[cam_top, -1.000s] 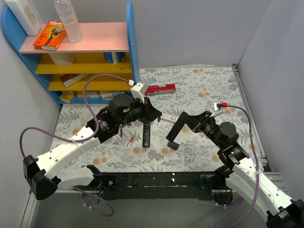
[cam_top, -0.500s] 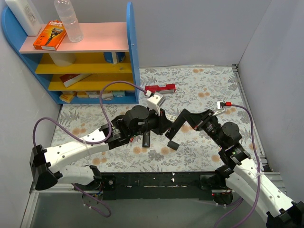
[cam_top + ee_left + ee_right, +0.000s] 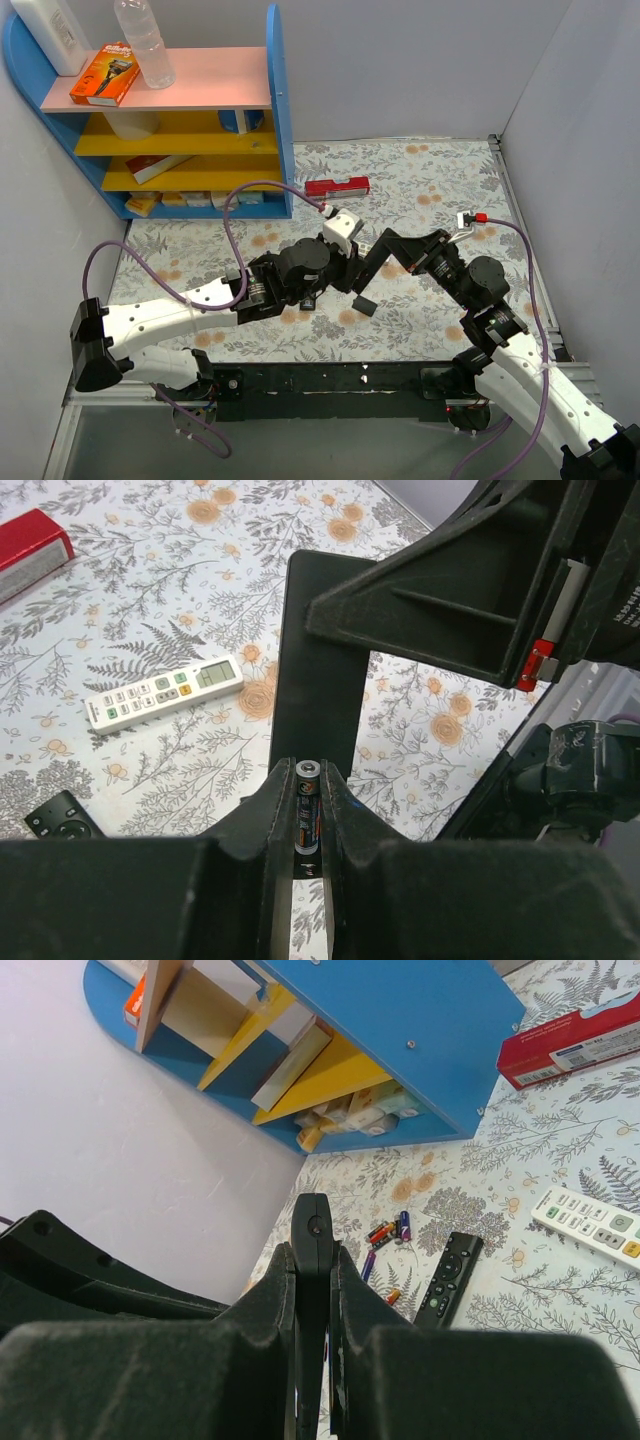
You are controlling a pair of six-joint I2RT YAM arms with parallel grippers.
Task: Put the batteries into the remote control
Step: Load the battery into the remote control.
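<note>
Spare batteries (image 3: 385,1232) lie loose on the table beside the slim remote (image 3: 450,1275), well apart from the work. The left gripper (image 3: 307,780) is pinched right down on one battery (image 3: 307,815), which lies lengthwise between the jaws with its end cap pointing at the remote (image 3: 318,650). The trouble likely starts here: the cell is held only by a thin strip of its sides, so it could pivot or pop out if its tip meets the remote's flat face or edge rather than the bay. I cannot see the bay from either wrist, so line-up and polarity are unsure. The remote stands steeply tilted just ahead of the battery tip, near but apart. The right gripper (image 3: 313,1260) is nearly closed on one end of the remote, clamping its flat faces. A firm push from the left could twist the remote in that grip or knock it free.
</note>
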